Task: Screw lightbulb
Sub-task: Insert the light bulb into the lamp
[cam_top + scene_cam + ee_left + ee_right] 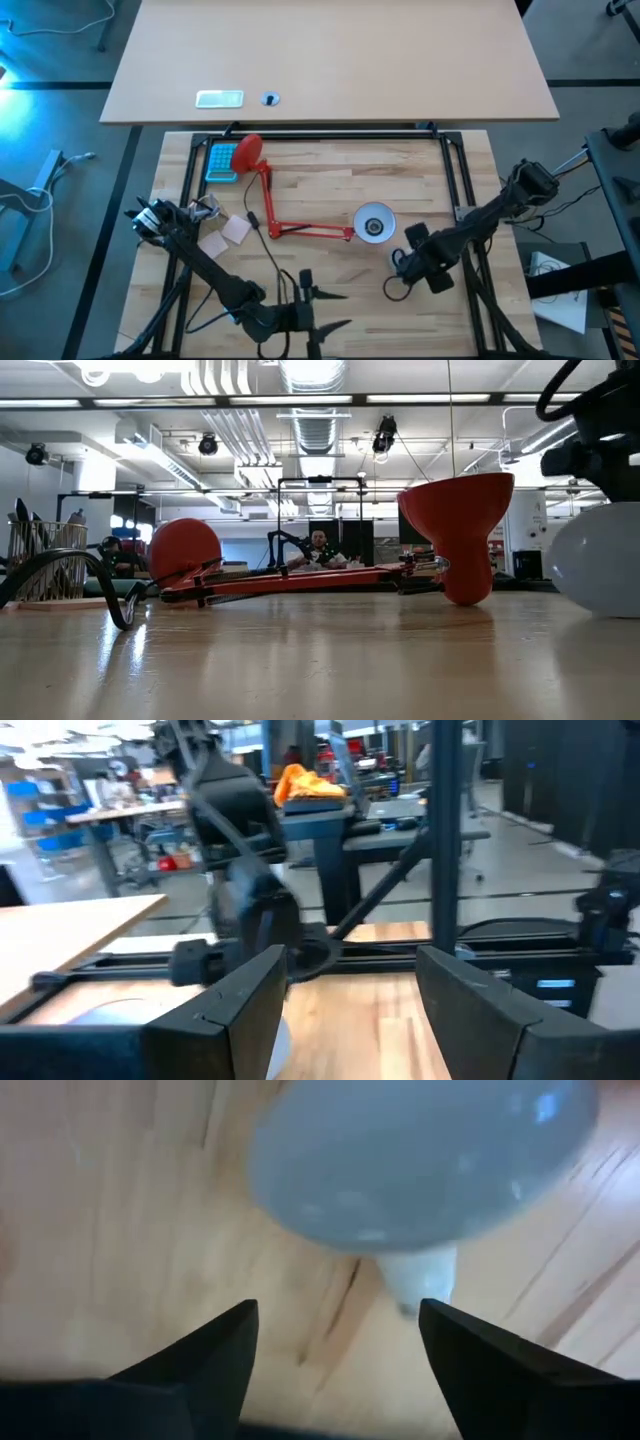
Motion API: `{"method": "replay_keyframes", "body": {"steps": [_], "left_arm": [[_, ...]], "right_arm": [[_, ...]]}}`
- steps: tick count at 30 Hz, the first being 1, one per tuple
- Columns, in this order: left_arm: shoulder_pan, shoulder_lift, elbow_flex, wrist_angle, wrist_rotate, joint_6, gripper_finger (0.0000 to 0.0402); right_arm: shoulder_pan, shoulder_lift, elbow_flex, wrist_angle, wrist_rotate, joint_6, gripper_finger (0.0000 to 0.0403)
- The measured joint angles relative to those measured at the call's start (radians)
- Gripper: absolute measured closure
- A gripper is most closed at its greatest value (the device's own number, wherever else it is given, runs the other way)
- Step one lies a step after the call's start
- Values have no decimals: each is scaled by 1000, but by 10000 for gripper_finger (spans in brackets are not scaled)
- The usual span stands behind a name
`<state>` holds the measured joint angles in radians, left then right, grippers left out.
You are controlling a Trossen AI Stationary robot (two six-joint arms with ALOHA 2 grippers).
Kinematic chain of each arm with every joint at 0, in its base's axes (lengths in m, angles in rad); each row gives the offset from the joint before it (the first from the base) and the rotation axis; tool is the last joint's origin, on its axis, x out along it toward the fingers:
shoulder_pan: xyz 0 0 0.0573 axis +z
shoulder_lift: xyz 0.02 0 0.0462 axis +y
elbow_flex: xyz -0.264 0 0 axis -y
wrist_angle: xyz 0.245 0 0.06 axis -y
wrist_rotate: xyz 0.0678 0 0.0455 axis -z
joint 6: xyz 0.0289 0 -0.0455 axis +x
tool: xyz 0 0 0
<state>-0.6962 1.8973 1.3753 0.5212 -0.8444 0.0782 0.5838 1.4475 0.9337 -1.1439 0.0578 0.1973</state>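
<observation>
Lightbulb [420, 1160] lies on the bare wood right under the right gripper [338, 1342], right of the table's middle and toward its near edge. The right wrist view looks down on it: the round white globe fills the space ahead of the two dark fingers, and the narrow greyish screw base pokes out from under the globe toward the gap between them, so the long axis seems to lie flat along the tabletop and run roughly back toward the wrist. Those fingers stand wide apart and hold nothing.

In the overhead view the lamp shade [374, 223] sits mouth-up just beside that gripper, toward the table's middle, at the end of the red lamp arm [300, 228].

The left gripper [312, 312] waits at the near edge near the centre, fingers spread and empty, farther from the bulb. So the right arm is the nearer one, and the grasp likely calls for a straight descent over the globe.
</observation>
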Motion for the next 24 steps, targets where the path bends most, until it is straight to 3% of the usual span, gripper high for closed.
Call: {"method": "replay_keyframes", "body": {"steps": [7,15,24], "left_arm": [[-5,0,6,2,-36,12,187],[-7,-1,8,2,-37,24,187],[-46,-3,5,2,-37,41,187]], "right_arm": [[-5,21,-28,168,105,-21,108],[-28,68,-91,422,203,73,122],[-33,171,-107,620,204,166,144]]}}
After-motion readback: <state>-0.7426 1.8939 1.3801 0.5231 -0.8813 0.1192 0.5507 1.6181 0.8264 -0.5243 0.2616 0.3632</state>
